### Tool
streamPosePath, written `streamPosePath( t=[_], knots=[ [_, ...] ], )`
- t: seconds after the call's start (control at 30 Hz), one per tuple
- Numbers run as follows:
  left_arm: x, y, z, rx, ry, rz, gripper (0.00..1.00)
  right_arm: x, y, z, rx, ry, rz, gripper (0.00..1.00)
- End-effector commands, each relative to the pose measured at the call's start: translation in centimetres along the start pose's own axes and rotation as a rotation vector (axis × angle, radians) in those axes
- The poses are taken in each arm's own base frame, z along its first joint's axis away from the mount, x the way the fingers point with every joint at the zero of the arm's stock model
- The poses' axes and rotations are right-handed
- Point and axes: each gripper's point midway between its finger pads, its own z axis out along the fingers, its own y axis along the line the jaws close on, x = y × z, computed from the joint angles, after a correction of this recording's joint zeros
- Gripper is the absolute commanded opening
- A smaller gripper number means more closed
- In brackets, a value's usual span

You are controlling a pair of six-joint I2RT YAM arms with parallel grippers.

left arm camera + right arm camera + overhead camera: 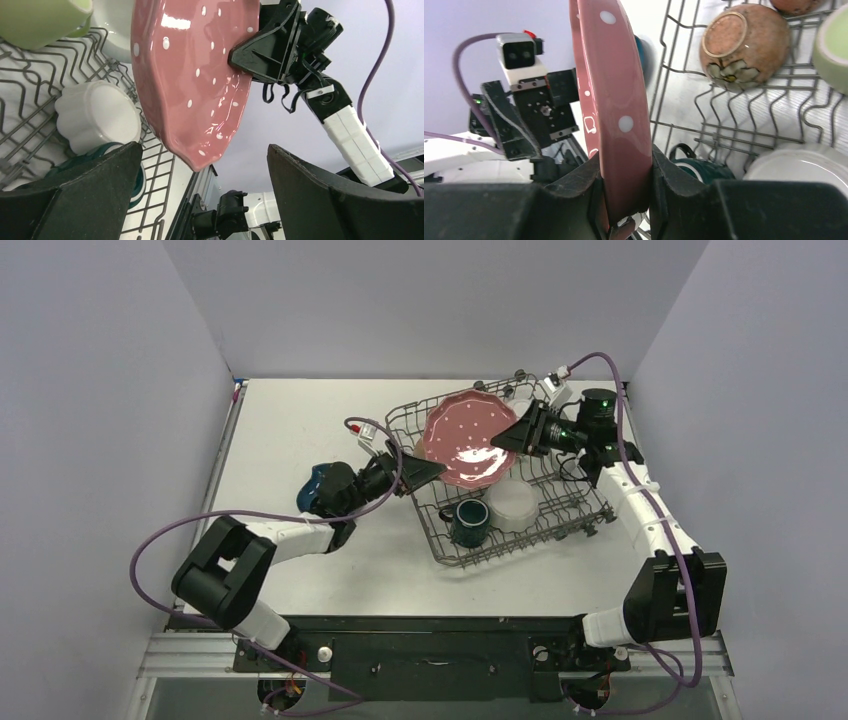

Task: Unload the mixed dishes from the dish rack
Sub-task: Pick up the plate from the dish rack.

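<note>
The pink white-dotted plate (pixel 465 440) is held tilted, face up, lifted above the dish rack (pixel 440 540). My right gripper (pixel 510 435) is shut on its right rim; in the right wrist view both pads press the plate (pixel 611 100) at the right gripper (pixel 626 175). My left gripper (pixel 428 474) is open at the plate's lower left edge. In the left wrist view the plate's (pixel 195 85) tip hangs between the wide-apart fingers of the left gripper (pixel 203 152), touching neither. A dark green mug (pixel 468 523) and a white bowl (pixel 512 502) sit in the rack.
A dark blue leaf-shaped dish (pixel 315 485) lies on the table behind the left wrist. A brown bowl (pixel 744 45) and a light-green cup (pixel 831 45) rest upside down on the rack wires (pixel 724 135). Grey walls close in on both sides.
</note>
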Motion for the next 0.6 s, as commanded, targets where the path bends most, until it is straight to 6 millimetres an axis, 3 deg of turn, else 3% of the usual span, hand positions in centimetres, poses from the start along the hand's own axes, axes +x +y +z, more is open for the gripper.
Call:
streamPosePath(
  t=[0.0, 0.37, 0.43, 0.57],
  knots=[
    [-2.0, -3.0, 1.6, 0.098, -0.073, 0.034, 0.88, -3.2, 7.7, -1.7, -0.259, -0.108, -0.131, 0.00],
    [-3.5, -3.6, 2.6, 0.209, -0.144, -0.091, 0.48, -2.1, 8.2, -0.6, -0.318, -0.069, -0.086, 0.00],
    [-3.7, -3.7, 2.5, 0.225, -0.151, -0.097, 0.28, -1.9, 8.0, -0.4, -0.315, -0.066, -0.082, 0.00],
    [-4.4, -3.5, 1.9, 0.234, -0.173, -0.100, 0.01, -1.8, 7.7, -0.3, -0.307, -0.060, -0.087, 0.06]
  ],
)
